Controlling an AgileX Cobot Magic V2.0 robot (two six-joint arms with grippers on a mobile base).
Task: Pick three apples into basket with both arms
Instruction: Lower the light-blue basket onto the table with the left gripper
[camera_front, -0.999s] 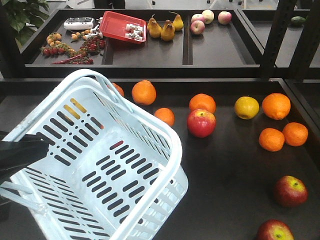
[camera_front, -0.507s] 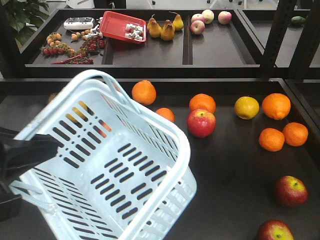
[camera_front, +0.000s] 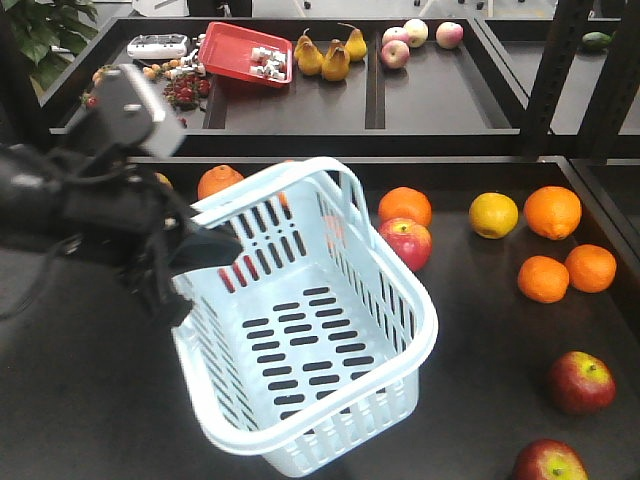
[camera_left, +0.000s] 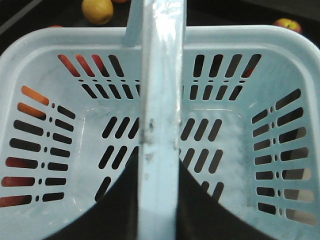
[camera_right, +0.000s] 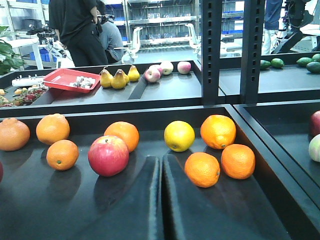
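— On the dark table (camera_front: 470, 330), where was the basket (camera_front: 300, 350)?
— Left of the middle, tilted, its open top turned up and toward the camera.
— What held it?
— The left gripper (camera_front: 208, 250) was clamped on the handle (camera_left: 160, 125), with a black finger on each side of the pale bar.
— And the right gripper (camera_right: 161, 162)?
— Its fingers were pressed together, low over the table.
— The apples (camera_front: 405, 243)?
— All four lay outside the basket, one showing only through its slots. Of the others, one sat just beside its far right wall, below an orange (camera_front: 404, 205). A second apple (camera_front: 581, 381) and a third apple (camera_front: 548, 462) lay well apart from it, at the near right.
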